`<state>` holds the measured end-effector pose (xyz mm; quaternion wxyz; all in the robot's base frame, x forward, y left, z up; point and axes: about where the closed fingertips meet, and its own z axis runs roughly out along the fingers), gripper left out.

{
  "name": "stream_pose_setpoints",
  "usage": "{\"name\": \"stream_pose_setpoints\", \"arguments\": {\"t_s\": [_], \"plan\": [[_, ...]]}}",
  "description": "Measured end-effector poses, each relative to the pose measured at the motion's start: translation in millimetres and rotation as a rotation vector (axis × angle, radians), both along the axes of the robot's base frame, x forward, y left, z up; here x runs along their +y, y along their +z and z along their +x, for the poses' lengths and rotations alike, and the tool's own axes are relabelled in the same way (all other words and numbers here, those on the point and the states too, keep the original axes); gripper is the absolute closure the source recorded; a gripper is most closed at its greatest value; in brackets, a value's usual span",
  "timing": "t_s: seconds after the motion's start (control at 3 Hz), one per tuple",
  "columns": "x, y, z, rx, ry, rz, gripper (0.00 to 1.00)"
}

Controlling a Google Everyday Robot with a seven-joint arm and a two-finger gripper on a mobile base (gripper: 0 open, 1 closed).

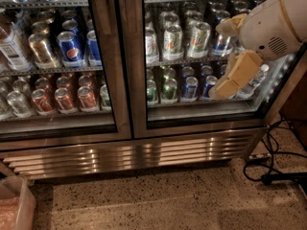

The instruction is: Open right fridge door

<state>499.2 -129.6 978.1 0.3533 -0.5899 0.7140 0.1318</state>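
The right fridge door (135, 104) is shut: its steel frame sits flush with the left door (108, 104) beside it and with the vent grille (134, 155) under it, and no gap shows along any edge. By that, the opening itself has not begun and the whole pull is left to do. No handle can be made out on the door in this view, so I judge that a hold has yet to be found.

The gripper (228, 83) hangs in front of the right fridge door, over the right part of its glass pane at the height of the lower shelf, pointing down and toward the door's middle. The white arm (273, 28) reaches in from beyond the door's upper right corner. Whether the gripper touches the glass cannot be told here, but it stands wide open.

The only brand that can be read is outside the right fridge door: the blue Pepsi cans (72, 47) behind the left door. Behind the right door's own pane stand pale green-marked cans (172, 40) on the upper shelf and blue cans (190, 86) below, but their writing is too blurred to read. Black cables (273, 162) lie on the floor below the door's lower right corner
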Motion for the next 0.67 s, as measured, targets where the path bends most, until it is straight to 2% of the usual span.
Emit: {"name": "stream_pose_setpoints", "arguments": {"t_s": [0.33,0.67], "plan": [[7,0,6,-0.031,0.028,0.04,0.0],[23,2,28,-0.089,0.084,0.163,0.0]]}}
